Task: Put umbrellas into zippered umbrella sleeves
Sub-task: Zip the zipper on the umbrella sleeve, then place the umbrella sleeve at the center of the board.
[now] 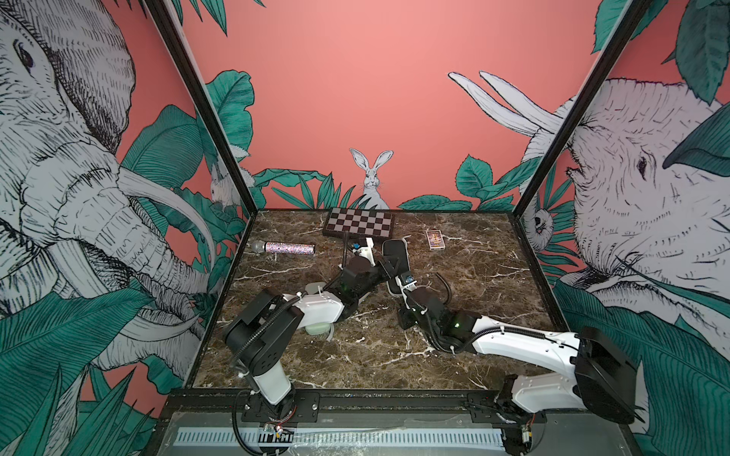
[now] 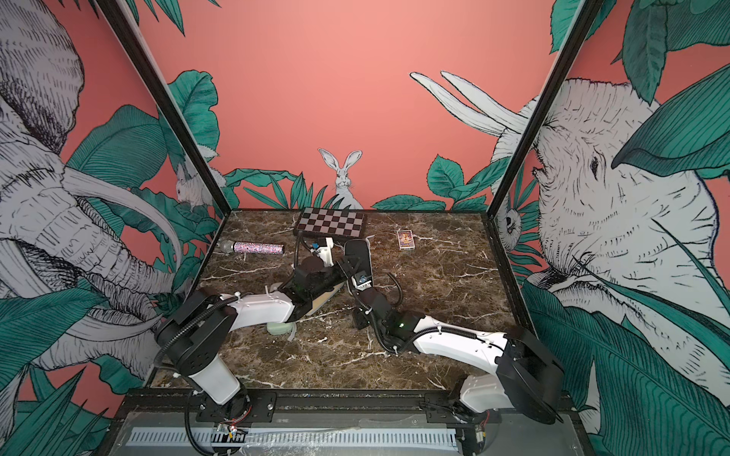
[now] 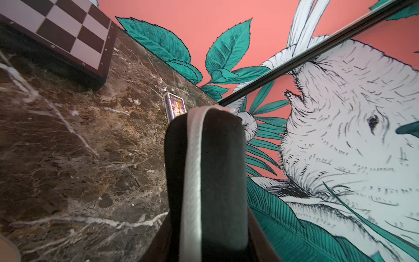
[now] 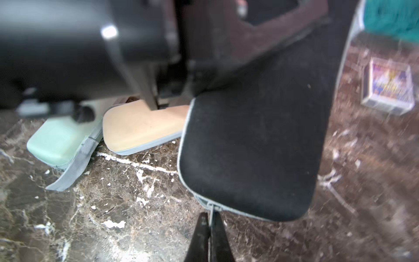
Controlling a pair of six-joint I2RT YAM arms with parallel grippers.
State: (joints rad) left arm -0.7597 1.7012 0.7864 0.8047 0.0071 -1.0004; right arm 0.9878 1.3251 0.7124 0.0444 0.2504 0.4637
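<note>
Right wrist view: the right gripper (image 4: 209, 223) has its two dark fingertips pressed fully together on the small metal zipper pull (image 4: 212, 207). The pull sits at the corner of an oblong, round-cornered black fabric sleeve with a grey zipper edge (image 4: 254, 147).

The left gripper (image 1: 391, 265) clamps the black sleeve partway along its length. Its jaws stand partly apart, one on each broad face. In the left wrist view the sleeve (image 3: 217, 170) juts out from between the fingers with its zipper seam (image 3: 192, 170) facing the camera. Its lower end is held clear of the brown, white-veined marble tabletop (image 4: 113, 204).

In a top view the black sleeve (image 1: 396, 250) sits just toward 12 o'clock of the table's centre.

Under the left arm, toward 8 o'clock of centre, lie two more cases, flat and touching side by side:
- A cream round-cornered sleeve with a grey zipper rim (image 4: 138, 127).
- A mint green round-cornered sleeve (image 4: 59, 140), with a grey webbing strap (image 4: 72, 165) trailing from it onto the marble.

Elsewhere on the table:
- A dark-and-pale chequered board box (image 1: 359, 223) lies at 12 o'clock against the back wall.
- A glittery pink microphone (image 1: 284, 248) lies at 10 o'clock.
- A small purple printed card box (image 1: 435, 239) lies at 1 o'clock, well apart from the sleeves.
</note>
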